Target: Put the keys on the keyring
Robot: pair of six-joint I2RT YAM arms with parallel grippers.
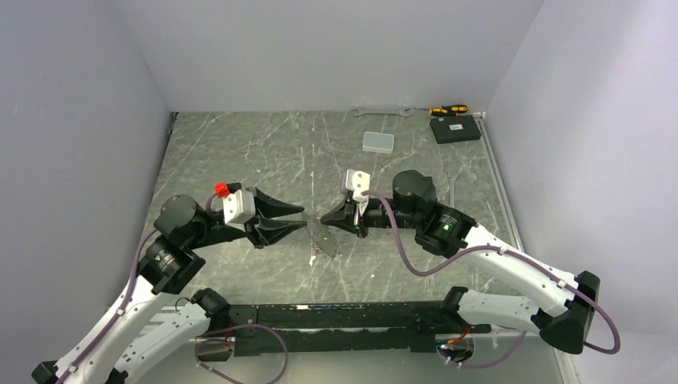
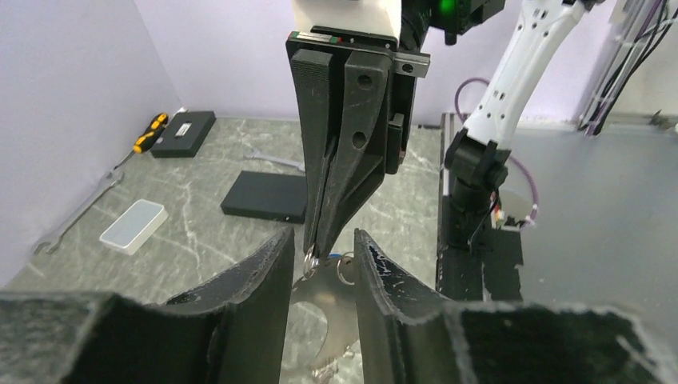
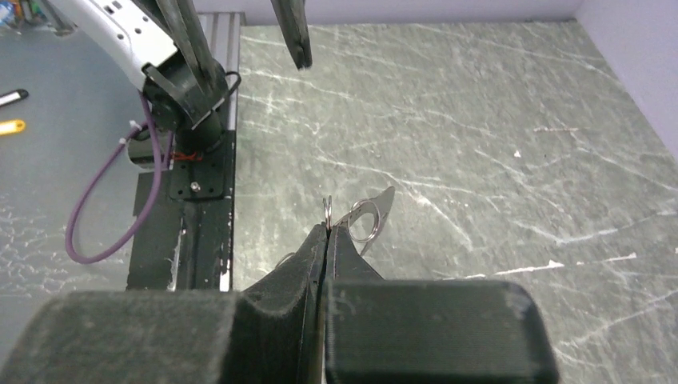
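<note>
Left wrist view: right jaws clamp shut on the keyring (image 2: 318, 304), holding it above the desk (image 2: 200, 220), presumably so the left jaws, parted and empty either side, can reach it.

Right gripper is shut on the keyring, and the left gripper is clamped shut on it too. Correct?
Not quite. The left gripper is open, not clamped. The left wrist view shows its fingers standing apart, one on either side of the right gripper's tips. The rest holds: the right gripper is shut on the keyring.
</note>
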